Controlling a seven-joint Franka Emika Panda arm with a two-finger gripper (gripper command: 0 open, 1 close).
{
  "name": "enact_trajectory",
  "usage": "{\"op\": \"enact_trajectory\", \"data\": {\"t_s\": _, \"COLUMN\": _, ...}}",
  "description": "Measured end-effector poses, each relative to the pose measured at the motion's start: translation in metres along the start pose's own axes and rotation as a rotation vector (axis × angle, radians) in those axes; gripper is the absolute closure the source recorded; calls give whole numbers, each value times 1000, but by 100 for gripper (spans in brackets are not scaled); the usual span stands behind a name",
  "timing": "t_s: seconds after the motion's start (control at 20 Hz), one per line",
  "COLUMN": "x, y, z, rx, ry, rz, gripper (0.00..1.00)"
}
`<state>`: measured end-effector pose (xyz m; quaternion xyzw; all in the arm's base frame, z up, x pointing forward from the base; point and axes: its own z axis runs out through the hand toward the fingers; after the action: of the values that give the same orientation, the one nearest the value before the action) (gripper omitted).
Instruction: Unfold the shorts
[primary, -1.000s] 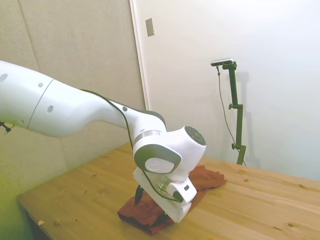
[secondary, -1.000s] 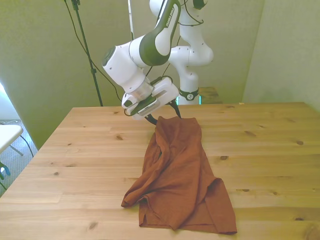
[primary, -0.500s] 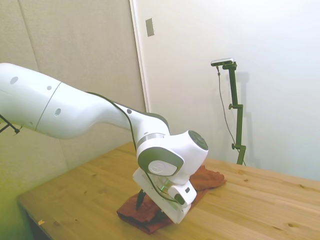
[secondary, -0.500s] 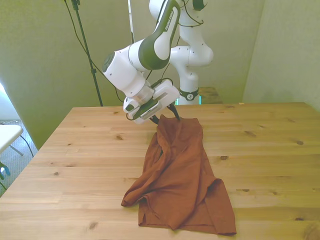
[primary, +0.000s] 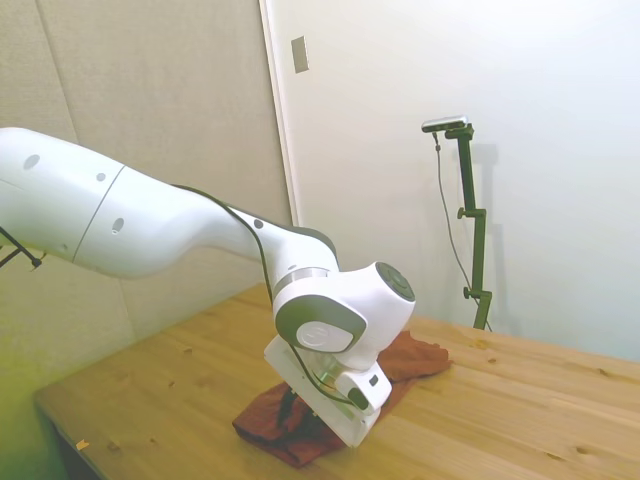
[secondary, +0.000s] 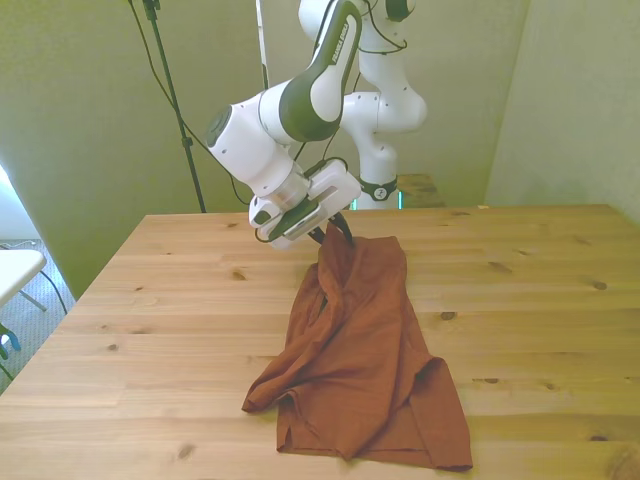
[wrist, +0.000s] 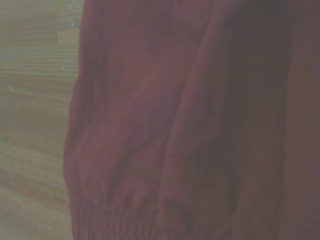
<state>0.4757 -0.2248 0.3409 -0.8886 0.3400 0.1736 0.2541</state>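
While the shorts (secondary: 360, 350) lie in a long wrinkled heap down the middle of the wooden surface (secondary: 150, 330), the hand (secondary: 335, 230) sits right at their far end, down on the fabric. It's closing its fingers on the cloth, not just resting there. Up close it's all rust-red folds, with a gathered band along one edge.
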Motion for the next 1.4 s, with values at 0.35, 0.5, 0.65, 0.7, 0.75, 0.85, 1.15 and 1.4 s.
{"op": "enact_trajectory", "data": {"t_s": 0.35, "x": -3, "y": 3, "z": 1, "rx": 3, "ry": -3, "rz": -2, "gripper": 100}}
{"op": "enact_trajectory", "data": {"t_s": 0.5, "x": -9, "y": 1, "z": -4, "rx": 9, "ry": 6, "rz": -10, "gripper": 100}}
{"op": "enact_trajectory", "data": {"t_s": 0.65, "x": -27, "y": -9, "z": -14, "rx": 19, "ry": 17, "rz": -42, "gripper": 100}}
{"op": "enact_trajectory", "data": {"t_s": 0.7, "x": -36, "y": -17, "z": -18, "rx": 21, "ry": 21, "rz": -62, "gripper": 100}}
{"op": "enact_trajectory", "data": {"t_s": 0.75, "x": -46, "y": -27, "z": -23, "rx": 21, "ry": 30, "rz": -85, "gripper": 100}}
{"op": "enact_trajectory", "data": {"t_s": 0.85, "x": -64, "y": -51, "z": -29, "rx": 15, "ry": 46, "rz": -125, "gripper": 100}}
{"op": "enact_trajectory", "data": {"t_s": 1.15, "x": -102, "y": -127, "z": 1, "rx": -51, "ry": 22, "rz": -246, "gripper": 0}}
{"op": "enact_trajectory", "data": {"t_s": 1.4, "x": -112, "y": -161, "z": 35, "rx": -97, "ry": -4, "rz": -294, "gripper": 0}}
